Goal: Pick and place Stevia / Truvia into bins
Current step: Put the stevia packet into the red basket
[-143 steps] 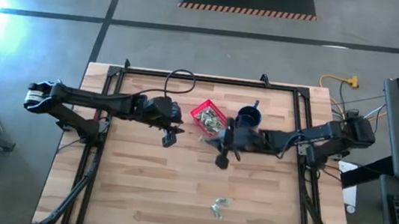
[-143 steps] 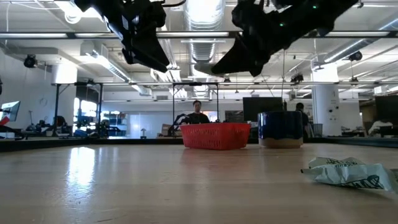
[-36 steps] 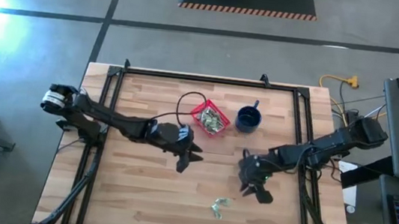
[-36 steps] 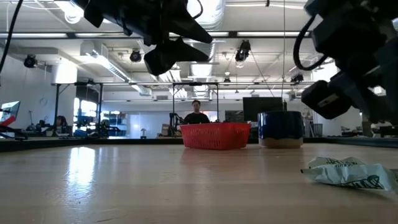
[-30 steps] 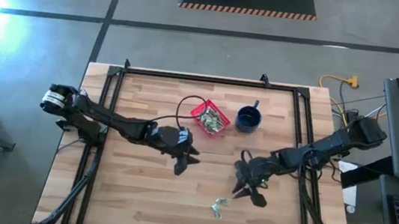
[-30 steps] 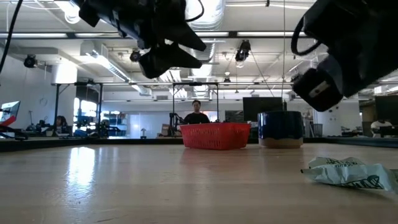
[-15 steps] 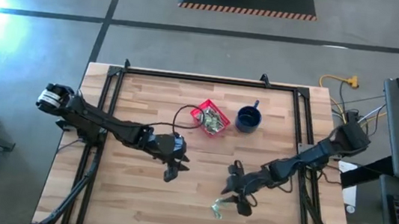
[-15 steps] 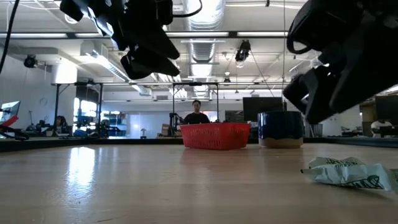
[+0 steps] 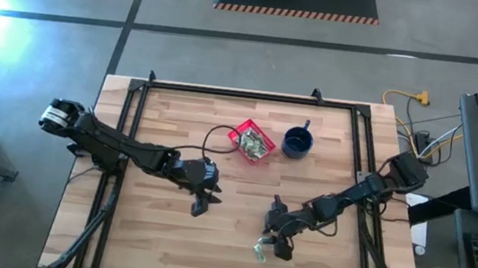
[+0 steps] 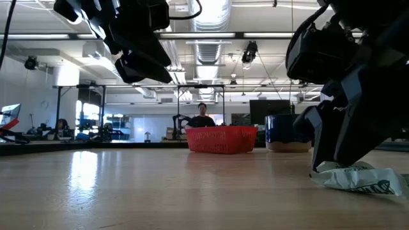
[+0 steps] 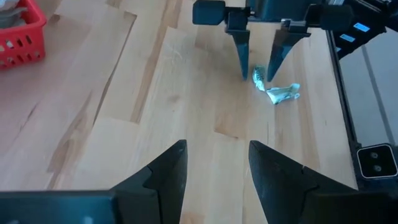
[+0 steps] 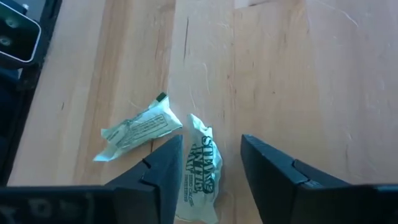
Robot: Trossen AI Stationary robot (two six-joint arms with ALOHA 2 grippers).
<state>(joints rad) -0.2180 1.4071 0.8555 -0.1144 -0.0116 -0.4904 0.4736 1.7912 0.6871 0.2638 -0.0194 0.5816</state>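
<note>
A: High view. How far along?

B: Most of it looks done. The red basket [image 9: 251,143] already has sachets piled inside it. Two loose Stevia sachets [image 9: 261,249] remain on the table [image 9: 147,232], right at the tips of the right gripper [image 9: 276,246], which is low over them. The left gripper [image 9: 203,204] hangs well off to the side of them, holding nothing.

A: Low view?

B: The right gripper [image 10: 329,150] fills the side of the frame, its tips at the crumpled sachets [image 10: 354,177]; whether they touch, I cannot tell here. The basket [image 10: 221,138] sits far behind it, beside a dark blue mug [image 10: 289,131]. The left gripper [image 10: 142,61] is high above the wood. A person shows in the room beyond.

A: Left wrist view?

B: Left fingers [image 11: 165,171] spread, nothing between them. Ahead of them, the right gripper [image 11: 258,68] straddles one sachet [image 11: 259,75], the other sachet [image 11: 283,94] just beside its tip.

A: Right wrist view?

B: Fingers [image 12: 160,168] spread apart, with one sachet [image 12: 201,165] lying in the gap, not yet pinched. The second sachet [image 12: 135,129] lies just outside one finger, touching or nearly touching the first.

A: Remaining?

B: My judgement: two pick-and-carry trips to the basket, unless both come up together.
</note>
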